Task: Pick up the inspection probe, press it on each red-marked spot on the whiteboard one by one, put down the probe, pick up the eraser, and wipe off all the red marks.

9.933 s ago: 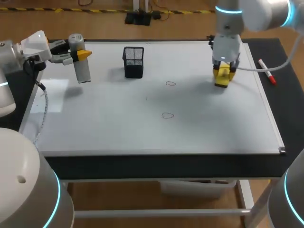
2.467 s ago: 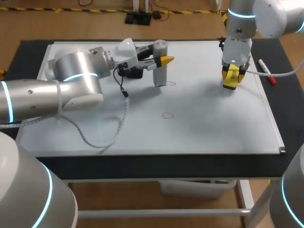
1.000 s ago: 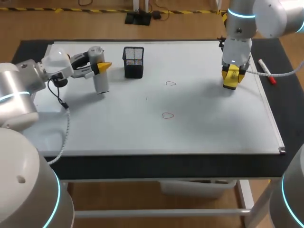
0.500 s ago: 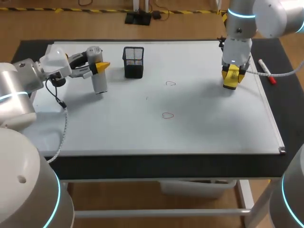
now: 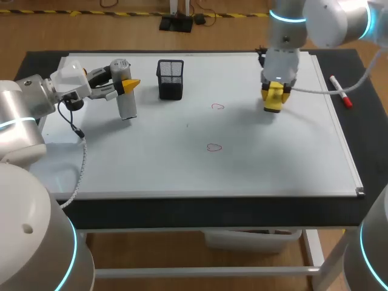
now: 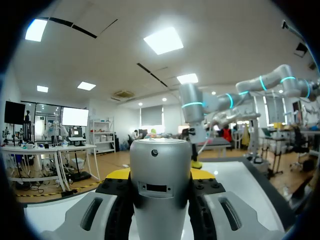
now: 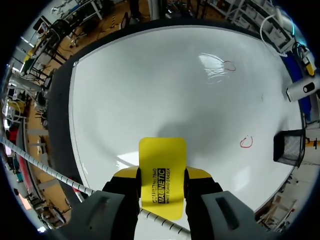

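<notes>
The inspection probe (image 5: 125, 97), a grey cylinder, stands upright over the whiteboard's (image 5: 145, 163) far left part, with my left gripper (image 5: 126, 83) shut on its upper half. In the left wrist view the probe (image 6: 160, 185) fills the gap between the yellow tips. My right gripper (image 5: 273, 92) is shut on the yellow eraser (image 5: 271, 100), low over the board just right of the upper red mark (image 5: 217, 107). A second red mark (image 5: 213, 147) lies nearer the front. The right wrist view shows the eraser (image 7: 161, 175) between the fingers, with both red marks (image 7: 246, 142) (image 7: 229, 65) ahead.
A black mesh pen holder (image 5: 170, 79) stands on the board between the probe and the upper mark. A red-capped marker (image 5: 341, 91) lies on the dark mat beyond the board's right edge. The right arm's cable (image 5: 315, 90) hangs beside the eraser.
My right arm has carried the eraser leftward, closer to the upper red mark. The left arm with the probe drew back from that mark to the far left, then stayed still.
</notes>
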Available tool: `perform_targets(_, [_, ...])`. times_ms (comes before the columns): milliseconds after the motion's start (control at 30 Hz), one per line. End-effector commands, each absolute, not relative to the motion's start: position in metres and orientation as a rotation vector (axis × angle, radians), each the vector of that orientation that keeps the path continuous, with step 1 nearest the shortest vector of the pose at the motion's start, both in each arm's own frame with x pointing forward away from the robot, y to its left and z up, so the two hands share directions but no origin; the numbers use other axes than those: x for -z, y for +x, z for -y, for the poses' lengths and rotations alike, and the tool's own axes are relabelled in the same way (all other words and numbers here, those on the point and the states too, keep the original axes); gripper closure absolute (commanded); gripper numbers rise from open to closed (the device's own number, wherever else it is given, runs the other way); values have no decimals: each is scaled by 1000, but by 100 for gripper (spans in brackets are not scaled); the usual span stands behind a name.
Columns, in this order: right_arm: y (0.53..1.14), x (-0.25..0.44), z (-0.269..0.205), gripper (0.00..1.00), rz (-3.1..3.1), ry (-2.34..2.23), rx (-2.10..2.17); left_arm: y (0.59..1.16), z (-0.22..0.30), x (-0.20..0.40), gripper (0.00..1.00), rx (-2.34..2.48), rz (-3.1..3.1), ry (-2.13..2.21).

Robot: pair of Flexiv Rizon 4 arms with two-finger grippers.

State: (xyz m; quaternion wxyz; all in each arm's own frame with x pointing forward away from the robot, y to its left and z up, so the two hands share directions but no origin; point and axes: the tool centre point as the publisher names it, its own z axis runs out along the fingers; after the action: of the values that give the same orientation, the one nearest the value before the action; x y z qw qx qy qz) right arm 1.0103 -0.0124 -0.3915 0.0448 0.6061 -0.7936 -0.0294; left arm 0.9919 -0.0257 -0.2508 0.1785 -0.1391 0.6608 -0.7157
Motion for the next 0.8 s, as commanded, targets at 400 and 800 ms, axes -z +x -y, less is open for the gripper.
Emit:
perform_targets(400, [1008, 397, -95, 100, 2216, 2050, 83, 992, 25, 249, 100, 2024, -1872, -394])
perform_targets(800, [1009, 401, -150, 100, 2128, 2137, 98, 992, 25, 249, 100, 2024, -1872, -394])
